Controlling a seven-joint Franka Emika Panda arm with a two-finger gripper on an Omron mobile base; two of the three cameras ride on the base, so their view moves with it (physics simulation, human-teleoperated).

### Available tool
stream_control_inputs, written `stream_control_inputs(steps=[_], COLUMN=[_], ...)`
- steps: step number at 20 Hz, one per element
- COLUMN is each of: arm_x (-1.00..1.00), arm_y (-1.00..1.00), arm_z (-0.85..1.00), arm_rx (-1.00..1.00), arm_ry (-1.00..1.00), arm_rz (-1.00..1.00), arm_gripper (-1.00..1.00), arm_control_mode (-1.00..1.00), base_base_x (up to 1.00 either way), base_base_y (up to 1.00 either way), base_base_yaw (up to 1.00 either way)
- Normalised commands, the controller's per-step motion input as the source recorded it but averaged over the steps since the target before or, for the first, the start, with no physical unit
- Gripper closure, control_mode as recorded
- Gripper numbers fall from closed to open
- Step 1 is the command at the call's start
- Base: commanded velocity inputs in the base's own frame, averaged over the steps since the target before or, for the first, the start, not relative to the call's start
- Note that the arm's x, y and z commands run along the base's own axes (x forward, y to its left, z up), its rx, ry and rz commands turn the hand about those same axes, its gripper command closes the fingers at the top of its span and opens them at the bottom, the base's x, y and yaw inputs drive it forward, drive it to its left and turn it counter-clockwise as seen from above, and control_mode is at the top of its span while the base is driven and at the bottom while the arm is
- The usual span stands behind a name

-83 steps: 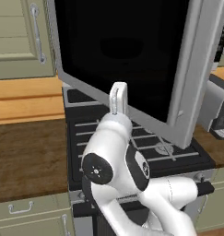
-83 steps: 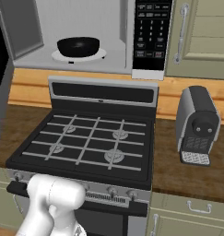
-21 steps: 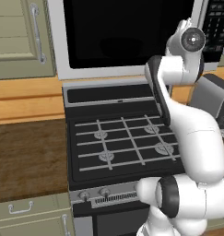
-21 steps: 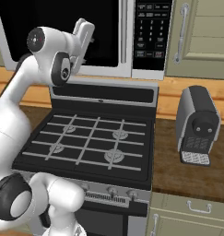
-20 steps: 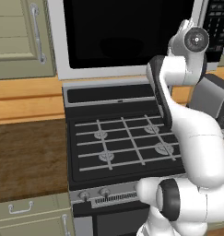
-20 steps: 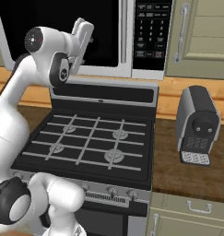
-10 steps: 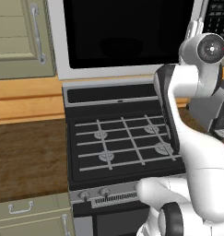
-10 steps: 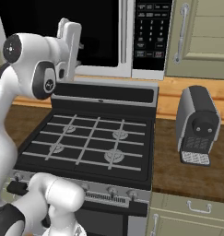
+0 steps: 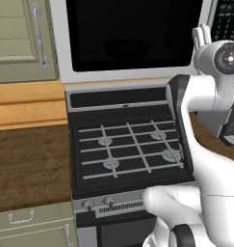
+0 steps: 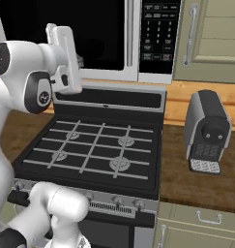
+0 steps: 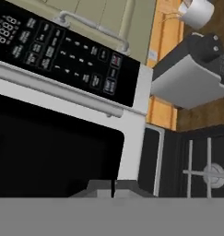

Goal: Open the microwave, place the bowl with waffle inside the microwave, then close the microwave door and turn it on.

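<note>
The microwave (image 10: 138, 72) hangs above the stove. Its microwave door (image 9: 137, 34) is shut, and its long grey handle (image 10: 130, 34) stands beside the dark keypad (image 10: 160, 34). The bowl and the waffle are hidden behind the black glass. My gripper (image 9: 201, 34) is raised in front of the door's right edge, close to the keypad (image 9: 229, 19), and it is shut with nothing in it. In the hand view the two fingertips (image 11: 112, 186) meet at the bottom, with the door frame and the keypad (image 11: 62, 50) ahead of them.
A black gas stove (image 10: 95, 145) lies below the microwave. A small grey appliance (image 10: 208, 131) stands on the wooden counter (image 10: 201, 174) to its right, and a white mug (image 11: 196, 11) sits beyond it. Beige cabinet doors (image 9: 17, 38) flank the microwave.
The microwave door, open a few seconds ago with the bowl inside, is now shut. Over the last second my hand moved right towards the keypad and its fingers closed.
</note>
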Motion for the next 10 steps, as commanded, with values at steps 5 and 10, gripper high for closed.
stream_control_inputs(steps=[5,10], arm_x=[-0.6,-0.22], arm_y=[-0.24,-0.01], arm_z=[0.02,0.0], arm_rx=[-0.49,-0.53], arm_ry=[-0.01,0.07], arm_rz=[0.06,0.07], arm_gripper=[1.0,1.0], arm_control_mode=[-1.0,-1.0], base_base_x=[0.0,0.0], base_base_y=[0.0,0.0], base_base_yaw=[0.0,0.0])
